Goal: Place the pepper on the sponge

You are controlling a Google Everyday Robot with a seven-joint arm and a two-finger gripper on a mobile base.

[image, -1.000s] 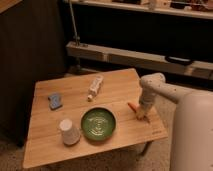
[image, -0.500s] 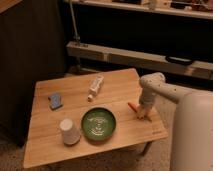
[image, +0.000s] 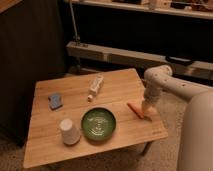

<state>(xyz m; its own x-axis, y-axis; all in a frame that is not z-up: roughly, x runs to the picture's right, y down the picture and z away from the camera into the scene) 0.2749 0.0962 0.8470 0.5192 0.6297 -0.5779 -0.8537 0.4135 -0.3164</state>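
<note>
The pepper [image: 134, 110] is a slim orange-red piece lying on the wooden table [image: 115, 137] near its right edge. My gripper [image: 146, 112] hangs at the end of the white arm, pointing down just right of the pepper and close against it. The sponge [image: 55, 100] is a small blue pad lying far off on the table's left side.
A green plate [image: 99, 123] sits in the front middle of the table, with a white cup [image: 68, 131] to its left. A white tube [image: 95, 87] lies toward the back. Dark shelving and a metal rail stand behind the table.
</note>
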